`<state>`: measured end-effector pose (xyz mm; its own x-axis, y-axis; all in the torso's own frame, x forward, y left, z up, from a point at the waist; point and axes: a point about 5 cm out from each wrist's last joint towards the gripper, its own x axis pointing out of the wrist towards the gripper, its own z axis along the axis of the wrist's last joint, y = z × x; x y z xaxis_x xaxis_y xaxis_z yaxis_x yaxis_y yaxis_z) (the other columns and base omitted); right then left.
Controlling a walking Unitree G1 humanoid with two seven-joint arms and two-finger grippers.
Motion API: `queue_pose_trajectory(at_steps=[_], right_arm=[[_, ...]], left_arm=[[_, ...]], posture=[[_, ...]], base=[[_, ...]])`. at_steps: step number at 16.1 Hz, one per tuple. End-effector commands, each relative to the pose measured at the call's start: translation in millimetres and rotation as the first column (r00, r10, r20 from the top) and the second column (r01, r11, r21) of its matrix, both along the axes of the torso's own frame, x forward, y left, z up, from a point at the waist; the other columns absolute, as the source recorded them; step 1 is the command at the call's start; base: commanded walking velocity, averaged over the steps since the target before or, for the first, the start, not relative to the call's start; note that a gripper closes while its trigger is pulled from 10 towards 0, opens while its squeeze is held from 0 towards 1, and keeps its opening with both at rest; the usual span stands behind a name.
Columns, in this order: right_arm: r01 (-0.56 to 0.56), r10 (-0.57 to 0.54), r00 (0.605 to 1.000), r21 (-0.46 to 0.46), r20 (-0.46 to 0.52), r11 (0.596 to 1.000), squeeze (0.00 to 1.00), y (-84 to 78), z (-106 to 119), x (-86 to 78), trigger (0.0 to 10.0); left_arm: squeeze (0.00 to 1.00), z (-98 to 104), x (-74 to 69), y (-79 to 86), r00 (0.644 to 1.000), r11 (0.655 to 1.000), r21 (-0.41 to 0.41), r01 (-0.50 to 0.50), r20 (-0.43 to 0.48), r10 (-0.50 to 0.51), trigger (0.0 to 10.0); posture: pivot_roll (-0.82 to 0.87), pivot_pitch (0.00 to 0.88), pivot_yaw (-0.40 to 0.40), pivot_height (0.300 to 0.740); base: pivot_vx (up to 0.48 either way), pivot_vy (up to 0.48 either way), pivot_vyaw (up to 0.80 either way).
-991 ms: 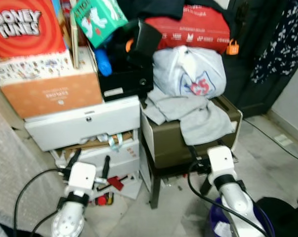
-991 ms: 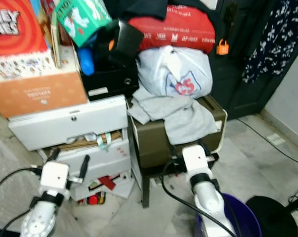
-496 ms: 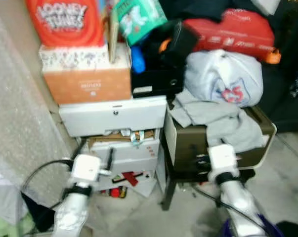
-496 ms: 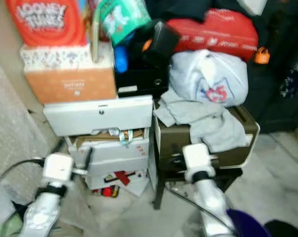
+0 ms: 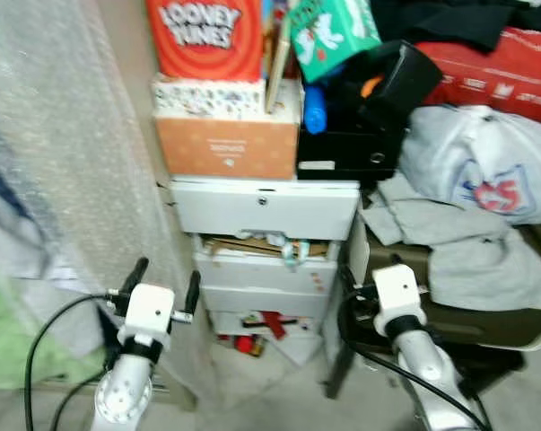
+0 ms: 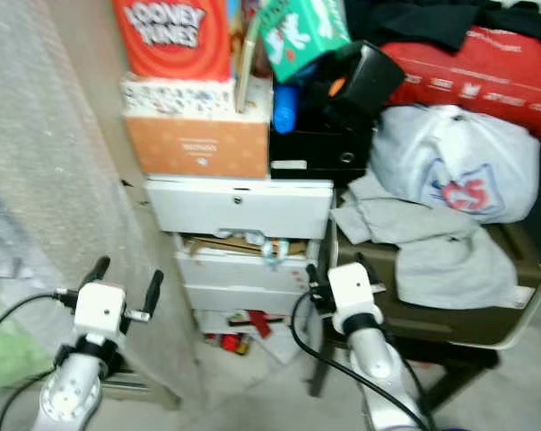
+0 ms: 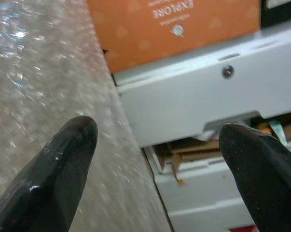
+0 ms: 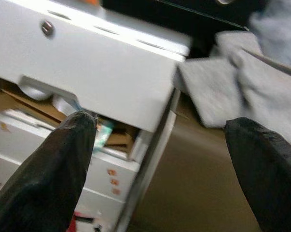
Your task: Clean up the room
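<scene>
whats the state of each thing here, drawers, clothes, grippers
left gripper: open, holding nothing
right gripper: open, holding nothing
top drawer: slightly open
second drawer: ajar, cardboard and ribbon sticking out
grey clothes: crumpled, draped over the brown case
white bag: full, resting on the clothes

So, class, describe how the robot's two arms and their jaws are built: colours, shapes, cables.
Each arm is a rounded silver tube ending in a boxy white wrist block. The left gripper and right gripper each carry two long, glossy black fingers with rounded tips. A thin black cable loops out beside the left arm, and another black cable runs along the right arm.
</scene>
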<state>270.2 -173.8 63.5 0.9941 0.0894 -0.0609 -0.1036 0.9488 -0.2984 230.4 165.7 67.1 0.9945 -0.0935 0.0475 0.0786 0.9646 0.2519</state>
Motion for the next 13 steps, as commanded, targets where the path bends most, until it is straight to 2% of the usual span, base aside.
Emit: queue_pose_trajectory(at_steps=[1, 2, 3, 5, 6, 8, 9, 10, 11, 12, 13], right_arm=[[0.049, -0.051, 0.998, -0.046, -0.028, 0.998, 0.00, -13.2, -7.2, -3.8, 10.0], [0.092, -0.096, 0.995, -0.107, -0.035, 0.990, 0.00, -23.5, -11.8, -6.5, 10.0], [0.194, -0.203, 0.974, -0.097, -0.100, 0.976, 0.00, -46.6, -27.0, -16.1, 10.0], [0.235, -0.246, 0.961, -0.099, -0.124, 0.967, 0.00, -55.4, -32.9, -21.1, 10.0], [0.280, -0.300, 0.942, -0.136, -0.154, 0.950, 0.00, -66.6, -42.4, -29.7, 10.0], [0.393, -0.437, 0.872, -0.216, -0.220, 0.894, 0.00, -91.9, -65.8, -54.8, 10.0], [0.423, -0.477, 0.850, -0.248, -0.225, 0.871, 0.00, -100.2, -70.8, -62.8, 10.0], [0.458, -0.514, 0.830, -0.263, -0.216, 0.849, 0.00, -107.8, -72.0, -68.4, 10.0], [0.495, -0.558, 0.790, -0.273, -0.253, 0.825, 0.00, -116.6, -79.6, -79.1, 10.0], [0.490, -0.560, 0.781, -0.285, -0.274, 0.824, 0.00, -117.3, -84.7, -83.4, 10.0], [0.471, -0.555, 0.772, -0.308, -0.309, 0.827, 0.00, -116.7, -92.1, -89.5, 10.0]], left_arm=[[0.00, -2.3, -2.0, -0.6, 1.000, 1.000, 0.008, 0.013, -0.010, -0.013, 10.0], [0.00, -6.5, -6.3, 4.4, 1.000, 1.000, 0.024, -0.001, -0.024, 0.002, 10.0], [0.00, -20.7, -20.7, 19.1, 0.995, 0.999, 0.032, -0.033, -0.094, 0.036, 10.0], [0.00, -25.7, -26.9, 25.5, 0.991, 0.998, 0.036, -0.053, -0.120, 0.057, 10.0], [0.00, -29.1, -35.0, 34.3, 0.987, 0.997, 0.048, -0.068, -0.141, 0.075, 10.0], [0.00, -41.2, -57.6, 62.5, 0.966, 0.985, 0.070, -0.160, -0.195, 0.171, 10.0], [0.00, -45.8, -64.6, 71.5, 0.953, 0.976, 0.080, -0.201, -0.215, 0.214, 10.0], [0.00, -50.1, -71.1, 80.8, 0.935, 0.965, 0.085, -0.250, -0.238, 0.263, 10.0], [0.00, -60.4, -84.0, 94.7, 0.895, 0.941, 0.091, -0.325, -0.293, 0.337, 10.0], [0.00, -67.7, -90.5, 101.2, 0.867, 0.927, 0.093, -0.363, -0.332, 0.372, 10.0], [0.00, -78.2, -100.3, 110.9, 0.823, 0.905, 0.113, -0.410, -0.383, 0.420, 10.0]], posture=[[-0.06, 0.000, -0.005, 0.740], [-0.06, 0.000, -0.004, 0.740], [-0.05, 0.000, -0.002, 0.740], [-0.05, 0.000, -0.001, 0.740], [-0.04, 0.000, 0.001, 0.740], [-0.03, 0.000, 0.004, 0.740], [-0.03, 0.000, 0.003, 0.740], [-0.02, 0.000, 0.003, 0.740], [-0.02, 0.000, 0.003, 0.740], [-0.02, 0.000, 0.003, 0.740], [-0.02, 0.000, 0.001, 0.740]], base=[[0.000, 0.000, 0.00], [0.000, 0.000, 0.00], [0.000, 0.000, 0.00], [0.000, 0.000, 0.00], [0.000, 0.000, 0.00], [0.000, 0.000, 0.00], [0.000, 0.000, 0.00], [0.000, 0.000, 0.00], [0.000, 0.000, 0.00], [0.000, 0.000, 0.00], [0.000, 0.000, 0.00]])
